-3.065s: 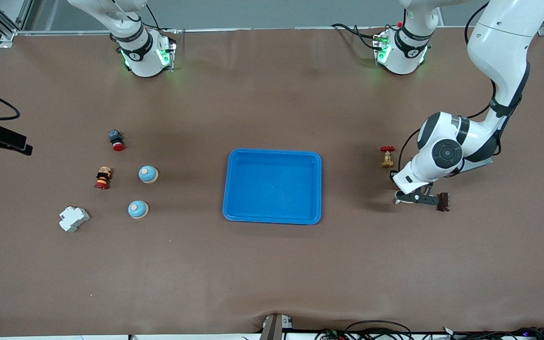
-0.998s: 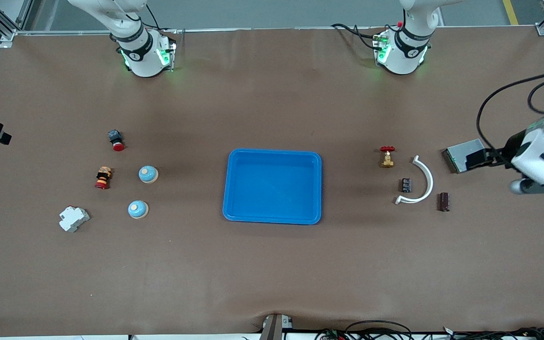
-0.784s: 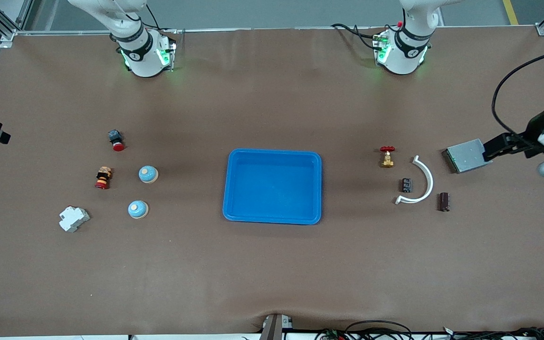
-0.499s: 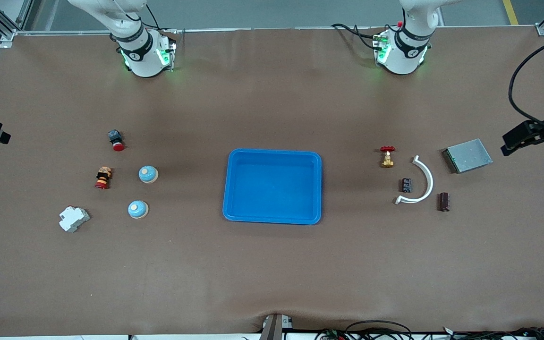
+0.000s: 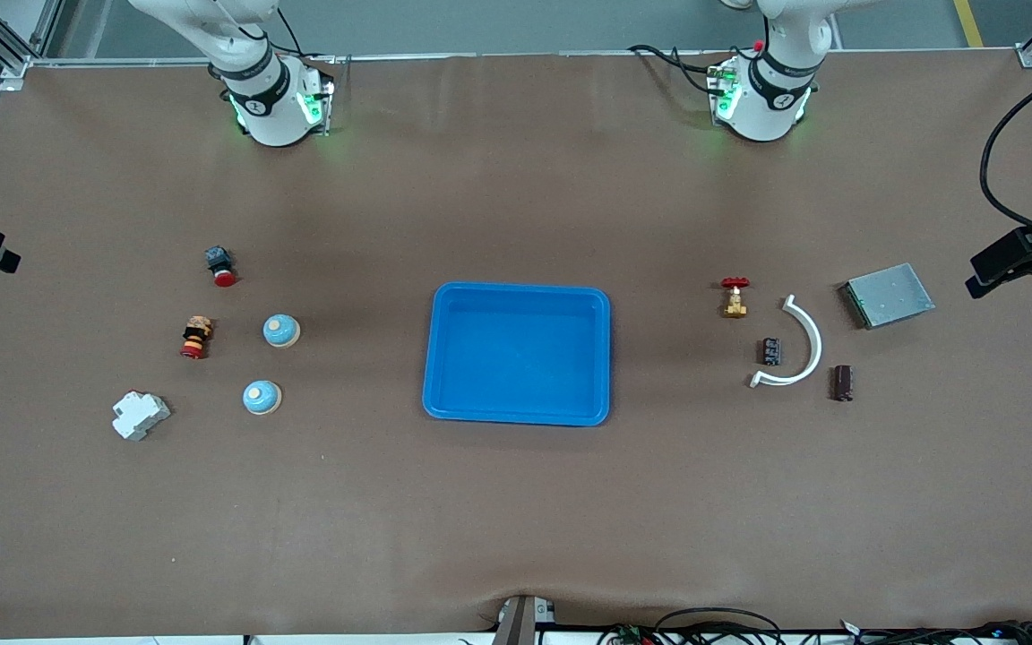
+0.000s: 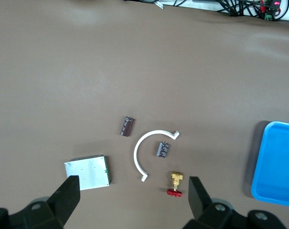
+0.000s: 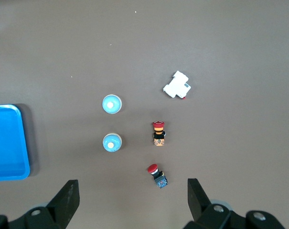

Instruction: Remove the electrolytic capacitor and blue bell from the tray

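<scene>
hovering high, left gripper [image 6: 131,198] and right gripper [image 7: 132,198], fingers spread, empty

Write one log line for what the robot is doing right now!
left gripper: open, high over parts | right gripper: open, high over bells | tray: empty | nothing held

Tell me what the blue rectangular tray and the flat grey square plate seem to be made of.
Blue rectangular tray: likely moulded plastic, with uniform saturated colour and rounded rim and corners. Flat grey square plate: probably metal, with a dull silvery speckled face; a green edge hints at a circuit board beneath, but that is unclear.
</scene>
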Controlling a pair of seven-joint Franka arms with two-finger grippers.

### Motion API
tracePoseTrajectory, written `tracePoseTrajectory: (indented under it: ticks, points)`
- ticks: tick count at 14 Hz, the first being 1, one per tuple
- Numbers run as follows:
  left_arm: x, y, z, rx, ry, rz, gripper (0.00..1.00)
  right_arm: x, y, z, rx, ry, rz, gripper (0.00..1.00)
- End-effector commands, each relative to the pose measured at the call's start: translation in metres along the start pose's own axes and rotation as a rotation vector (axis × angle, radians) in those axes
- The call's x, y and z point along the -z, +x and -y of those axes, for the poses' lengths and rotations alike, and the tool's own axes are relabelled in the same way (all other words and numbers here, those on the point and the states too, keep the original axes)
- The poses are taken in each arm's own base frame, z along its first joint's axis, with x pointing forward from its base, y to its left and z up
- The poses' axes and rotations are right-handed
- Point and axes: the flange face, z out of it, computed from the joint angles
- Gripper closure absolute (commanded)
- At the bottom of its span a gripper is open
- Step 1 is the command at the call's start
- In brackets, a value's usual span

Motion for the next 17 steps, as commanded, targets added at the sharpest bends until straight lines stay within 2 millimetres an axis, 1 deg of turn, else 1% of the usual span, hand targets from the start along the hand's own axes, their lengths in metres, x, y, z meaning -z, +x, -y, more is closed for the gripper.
tracePoseTrajectory:
  ticks: [1, 2, 3, 4, 5, 6, 8, 10, 12, 13, 15, 17]
  points:
    - [0.007, 0.0, -0.007, -0.018, -0.028, 0.002, 0.0, 0.005, -0.007, 0.001, -0.015, 0.006, 0.001, 0.0]
    - [0.008, -0.002, -0.009, -0.022, -0.022, 0.001, 0.0, 0.006, -0.007, -0.001, -0.016, 0.006, -0.001, 0.0]
    - [0.009, -0.004, -0.017, -0.035, -0.017, -0.001, 0.0, 0.005, -0.006, 0.001, -0.012, 0.006, -0.001, 0.0]
    - [0.008, -0.005, -0.019, -0.04, -0.015, 0.002, 0.0, 0.005, -0.006, 0.001, -0.01, 0.008, -0.002, 0.0]
    - [0.014, -0.01, -0.022, -0.047, -0.02, -0.002, 0.0, 0.005, -0.006, 0.001, -0.007, 0.008, -0.002, 0.0]
    - [0.013, -0.014, -0.017, -0.041, -0.024, 0.004, 0.0, 0.006, -0.006, 0.001, -0.001, 0.006, -0.007, 0.0]
    - [0.004, -0.023, -0.03, -0.072, -0.027, 0.016, 0.0, 0.008, -0.006, 0.002, 0.002, 0.005, -0.018, 0.0]
    - [0.001, -0.037, -0.029, -0.074, -0.028, 0.005, 0.0, 0.008, -0.006, 0.002, 0.002, 0.005, -0.018, 0.0]
    - [-0.012, -0.06, -0.027, -0.075, -0.034, -0.045, 0.0, 0.008, -0.005, 0.002, 0.004, 0.005, -0.019, 0.0]
    - [-0.016, -0.067, -0.027, -0.076, -0.036, -0.062, 0.0, 0.008, -0.005, 0.002, 0.004, 0.005, -0.019, 0.0]
    - [-0.014, -0.066, -0.028, -0.079, -0.039, -0.066, 0.0, 0.008, -0.005, 0.002, 0.013, 0.005, -0.019, 0.0]
    - [-0.005, -0.063, -0.027, -0.078, -0.041, -0.084, 0.0, 0.008, -0.005, 0.002, 0.051, 0.004, -0.024, 0.0]
